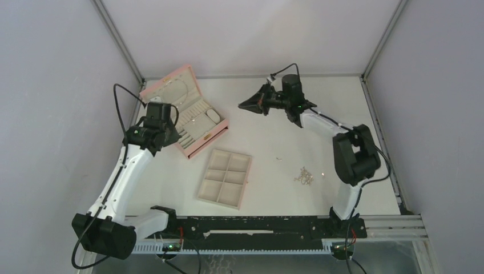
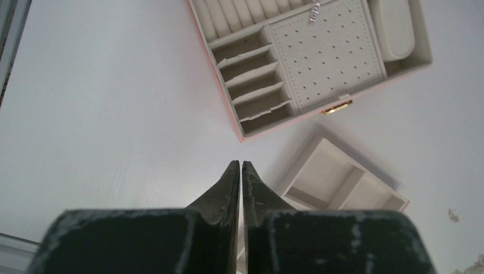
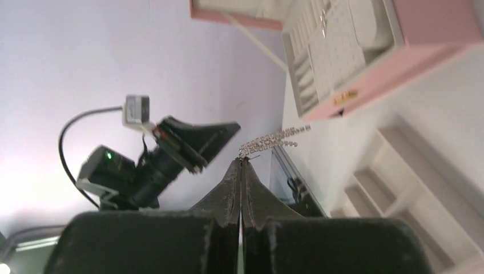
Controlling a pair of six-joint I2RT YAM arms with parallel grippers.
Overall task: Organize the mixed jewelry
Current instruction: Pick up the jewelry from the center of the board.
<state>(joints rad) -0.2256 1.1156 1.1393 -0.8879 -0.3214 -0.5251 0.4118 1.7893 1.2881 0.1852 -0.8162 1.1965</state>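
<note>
Right gripper (image 3: 241, 162), frame centre, clamped on thin chain (image 3: 275, 137). Chain judged light, limp, slippery: pinch across links, tips fully closed. Left gripper (image 2: 240, 166) near-closed, empty.

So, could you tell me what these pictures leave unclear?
- Top view: loose jewelry pile is too small to tell rings from earrings.
- Top view: tips of the left hand are hidden beneath its own wrist.
- Right wrist view: chain pinched in the right hand is blurred, its links indistinct.
- Left wrist view: pink box is cut off by the top edge.
</note>
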